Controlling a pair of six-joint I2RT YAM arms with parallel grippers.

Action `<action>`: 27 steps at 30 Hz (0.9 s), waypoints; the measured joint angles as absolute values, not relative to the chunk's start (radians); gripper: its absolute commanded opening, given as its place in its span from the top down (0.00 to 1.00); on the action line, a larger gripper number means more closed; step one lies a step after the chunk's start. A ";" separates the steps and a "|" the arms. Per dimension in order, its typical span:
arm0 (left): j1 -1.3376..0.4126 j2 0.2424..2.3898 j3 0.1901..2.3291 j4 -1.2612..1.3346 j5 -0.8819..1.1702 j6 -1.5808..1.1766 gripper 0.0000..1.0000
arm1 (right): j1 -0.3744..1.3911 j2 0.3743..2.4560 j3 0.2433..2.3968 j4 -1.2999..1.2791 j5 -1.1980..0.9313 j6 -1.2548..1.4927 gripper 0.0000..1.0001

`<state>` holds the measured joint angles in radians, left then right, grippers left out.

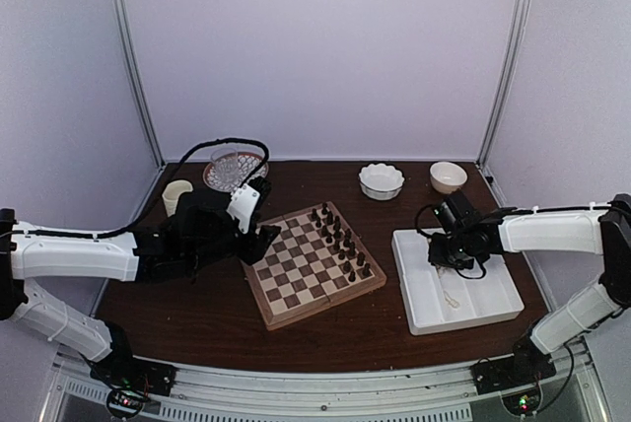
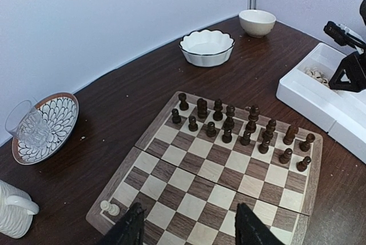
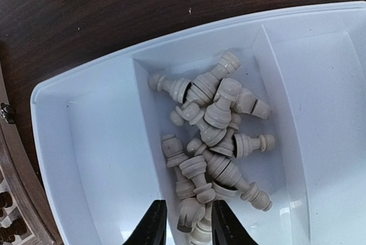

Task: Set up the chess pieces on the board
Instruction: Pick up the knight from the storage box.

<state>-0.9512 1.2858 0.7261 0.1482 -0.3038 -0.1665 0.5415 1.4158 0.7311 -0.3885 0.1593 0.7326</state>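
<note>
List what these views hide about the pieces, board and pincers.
- Right wrist: whether the right pincer grips any of the chess pieces; the bottom edge cuts the rear of its fingers.
- Top external: pieces in the tray; the right arm covers them.
- Left wrist: the board near edge, cut off below the left pincer.

No legible text or markings anywhere.

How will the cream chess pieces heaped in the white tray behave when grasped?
Likely rigid and light: the small cream turned chess pieces look like solid wood. Round, waisted bodies lying on their sides probably roll or slip. Tangled in the white tray, neighbours may shift.
</note>
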 measured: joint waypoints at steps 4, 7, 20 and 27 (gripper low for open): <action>-0.951 1.286 0.726 0.148 -0.304 -0.166 0.46 | 0.542 1.431 0.733 -0.389 0.162 0.733 0.73; -0.951 1.286 0.726 0.148 -0.303 -0.166 0.46 | 0.541 1.444 0.749 -0.397 0.165 0.732 0.78; -0.951 1.286 0.726 0.148 -0.303 -0.167 0.46 | 0.538 1.434 0.758 -0.434 0.180 0.733 0.72; -0.951 1.286 0.726 0.146 -0.303 -0.167 0.46 | 0.538 1.391 0.751 -0.432 0.183 0.731 0.73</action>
